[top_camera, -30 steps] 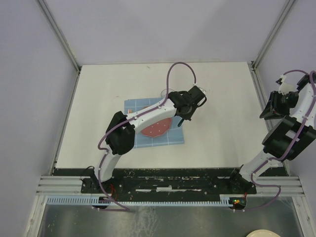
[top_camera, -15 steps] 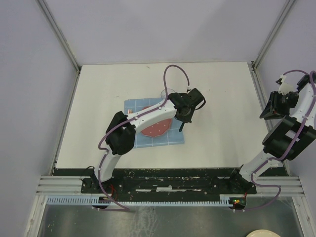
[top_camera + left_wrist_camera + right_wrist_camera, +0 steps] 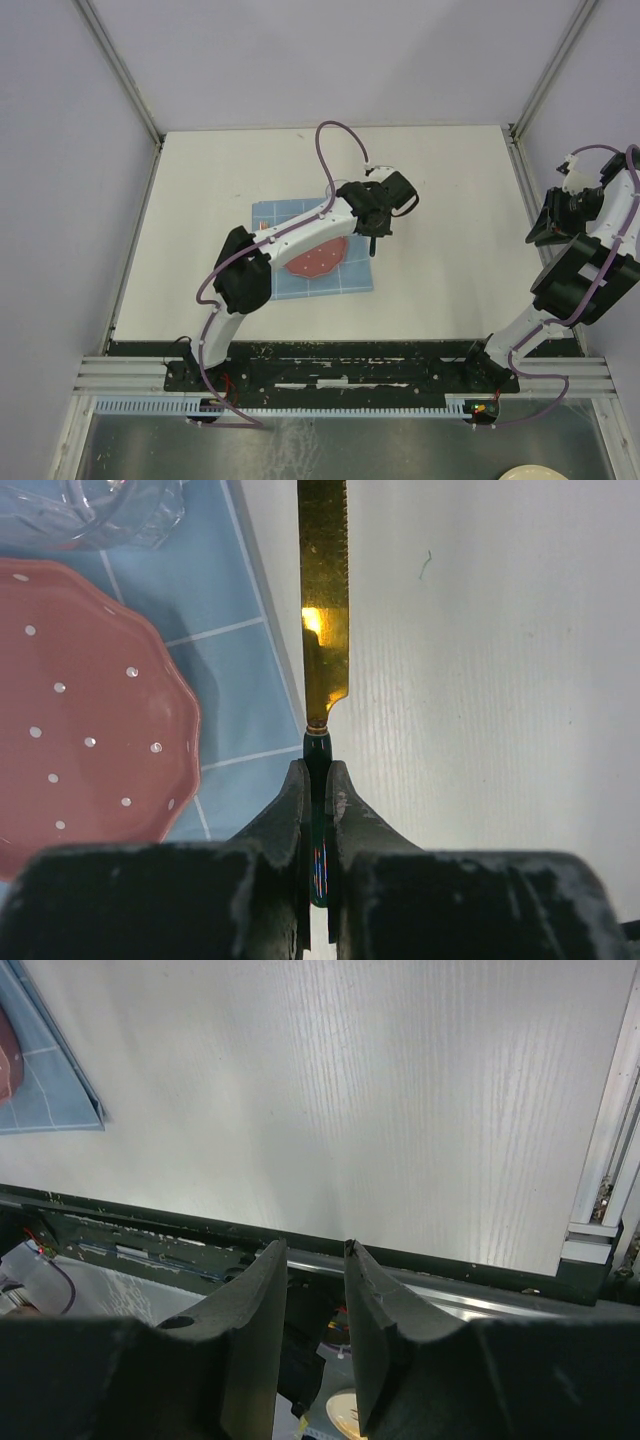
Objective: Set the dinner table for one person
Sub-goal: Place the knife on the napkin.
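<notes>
My left gripper is shut on the dark green handle of a knife with a gold serrated blade. The blade points away from me over the white dinner table, just right of the blue grid placemat. A pink plate with white dots lies on the placemat. A clear glass stands at the mat's far part. My right gripper is open and empty, raised at the table's right edge.
Metal rails and a dark strip run along the near edge by the arm bases. A pale plate lies below, off the table at the near right. Walls and frame posts close in the sides.
My left gripper has shifted a little back and left with the knife, its wrist turning and the cable loop swinging left. The right arm has stayed put.
</notes>
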Robot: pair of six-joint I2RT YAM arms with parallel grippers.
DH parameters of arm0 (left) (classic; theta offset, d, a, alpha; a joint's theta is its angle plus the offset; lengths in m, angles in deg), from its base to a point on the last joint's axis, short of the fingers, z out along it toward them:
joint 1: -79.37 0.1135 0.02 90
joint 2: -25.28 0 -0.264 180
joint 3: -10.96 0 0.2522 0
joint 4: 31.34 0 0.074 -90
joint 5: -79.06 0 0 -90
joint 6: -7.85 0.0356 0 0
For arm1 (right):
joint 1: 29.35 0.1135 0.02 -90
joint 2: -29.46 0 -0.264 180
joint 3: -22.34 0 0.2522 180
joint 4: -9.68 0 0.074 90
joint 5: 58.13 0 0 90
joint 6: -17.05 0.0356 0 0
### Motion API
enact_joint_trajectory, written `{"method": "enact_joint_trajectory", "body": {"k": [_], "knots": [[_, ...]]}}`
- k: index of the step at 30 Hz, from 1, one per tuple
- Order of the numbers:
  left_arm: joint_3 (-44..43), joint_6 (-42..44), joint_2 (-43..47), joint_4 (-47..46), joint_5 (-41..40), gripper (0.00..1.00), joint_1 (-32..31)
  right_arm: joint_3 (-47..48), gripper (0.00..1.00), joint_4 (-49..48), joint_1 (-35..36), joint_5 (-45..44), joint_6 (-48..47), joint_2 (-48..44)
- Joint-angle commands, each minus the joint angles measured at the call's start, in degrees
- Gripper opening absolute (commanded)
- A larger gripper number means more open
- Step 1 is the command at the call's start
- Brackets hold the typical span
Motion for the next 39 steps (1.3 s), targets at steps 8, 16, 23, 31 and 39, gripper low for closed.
{"method": "enact_joint_trajectory", "body": {"k": [8,16,23,31,39], "knots": [[5.10,-9.64,4.35,1.77,-2.21,0.03,-0.39,2.54,0.37,1.84,-0.28,-1.03,-1.03,-0.92],[6.94,-11.83,2.78,2.40,-2.30,0.03,0.24,2.19,0.37,1.89,-0.33,-1.57,-1.21,-0.14],[7.46,-12.52,2.08,2.18,-2.40,0.03,0.62,2.36,0.37,2.10,-0.33,-2.39,-1.50,0.65],[9.39,-13.35,0.67,1.42,-1.48,0.03,0.66,3.19,0.37,2.31,-0.24,-2.54,-1.65,1.86],[9.68,-13.80,-1.57,0.03,-1.33,0.03,0.98,3.73,0.36,2.54,-0.24,-3.11,-2.23,2.76]]}}
